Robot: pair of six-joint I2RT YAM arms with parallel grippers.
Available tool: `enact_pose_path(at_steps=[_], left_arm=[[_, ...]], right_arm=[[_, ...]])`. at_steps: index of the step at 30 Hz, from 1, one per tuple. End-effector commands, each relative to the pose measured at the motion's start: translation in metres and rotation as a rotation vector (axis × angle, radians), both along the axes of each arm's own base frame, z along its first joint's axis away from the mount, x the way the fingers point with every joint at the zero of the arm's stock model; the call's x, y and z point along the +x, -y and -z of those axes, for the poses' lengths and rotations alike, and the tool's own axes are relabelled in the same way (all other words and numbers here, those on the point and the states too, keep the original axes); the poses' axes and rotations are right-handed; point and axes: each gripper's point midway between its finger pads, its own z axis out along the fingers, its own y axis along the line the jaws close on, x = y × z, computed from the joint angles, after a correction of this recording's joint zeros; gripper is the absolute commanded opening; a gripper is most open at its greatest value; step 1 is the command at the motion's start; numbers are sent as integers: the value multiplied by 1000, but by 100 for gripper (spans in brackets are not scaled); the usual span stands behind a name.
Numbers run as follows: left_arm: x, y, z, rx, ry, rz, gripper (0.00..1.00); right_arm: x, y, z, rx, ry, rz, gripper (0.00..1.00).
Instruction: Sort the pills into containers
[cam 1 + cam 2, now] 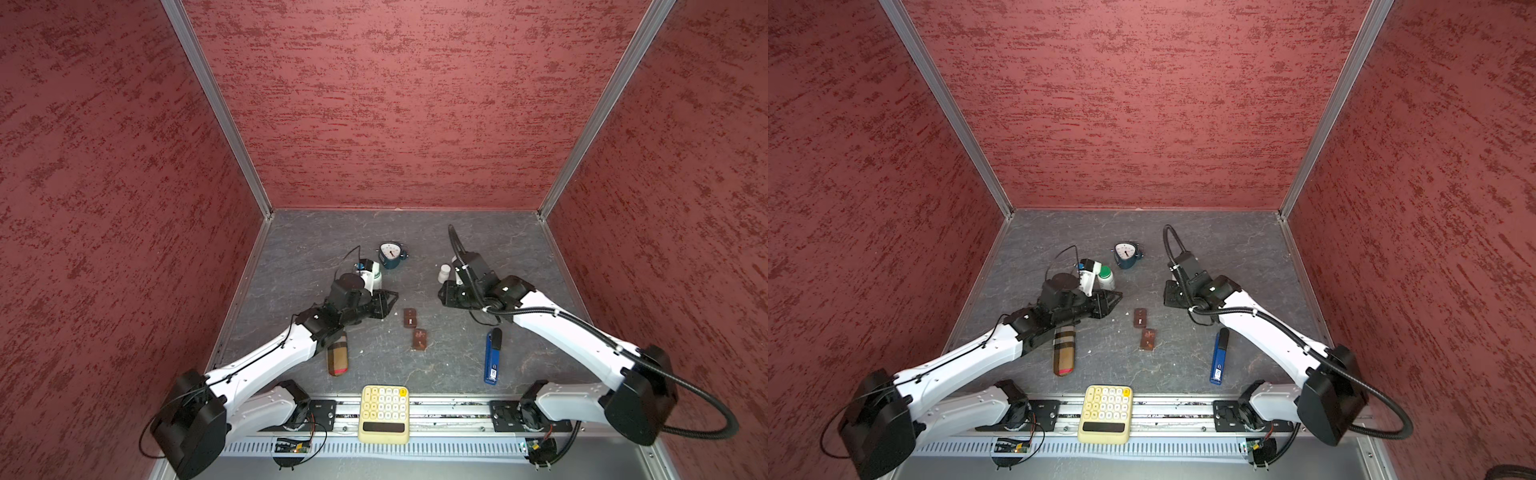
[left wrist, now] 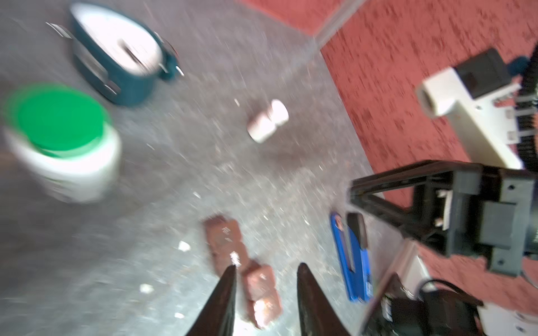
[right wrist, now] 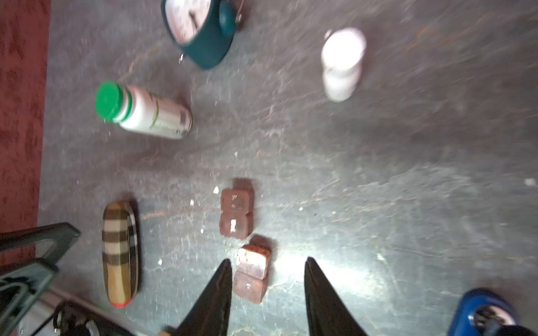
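The containers are two short dark brown pieces lying apart mid-table. The farther piece (image 1: pixel 410 318) (image 1: pixel 1140 317) (image 2: pixel 225 241) (image 3: pixel 235 213) has white marks on its lids, and the nearer piece (image 1: pixel 419 339) (image 1: pixel 1148 338) (image 2: pixel 263 291) (image 3: pixel 251 273) sits just in front of it. A few tiny white pills (image 2: pixel 184 245) (image 3: pixel 216 190) are scattered on the grey table around them. My left gripper (image 1: pixel 392 297) (image 2: pixel 267 267) hovers to the left of the pieces, open and holding nothing. My right gripper (image 1: pixel 442 293) (image 3: pixel 267 261) hovers to their right, also open and holding nothing.
A white bottle with a green cap (image 1: pixel 376 274) (image 3: pixel 142 112) stands behind the left gripper, and a small white bottle (image 1: pixel 444 273) (image 3: pixel 342 62) by the right one. Also here are a teal clock (image 1: pixel 390 254), a blue stapler (image 1: pixel 492 357), a plaid case (image 1: pixel 337 353) and a yellow calculator (image 1: pixel 383 413).
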Motion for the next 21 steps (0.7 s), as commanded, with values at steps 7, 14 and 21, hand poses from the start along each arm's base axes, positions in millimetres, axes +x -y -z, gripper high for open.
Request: enact_pose_path(at_steps=[7,14,21], left_arm=[[53,-137,-31,172,276,-464,57],[41,-220,-53,346,480,-758,75],[31,-264,-35,426,492,-946,84]], right_arm=[[48,132,-45,-288,558,321,69],[28,204,-46,-376,867,580,84],[42,235,3,-450,870,658,89]])
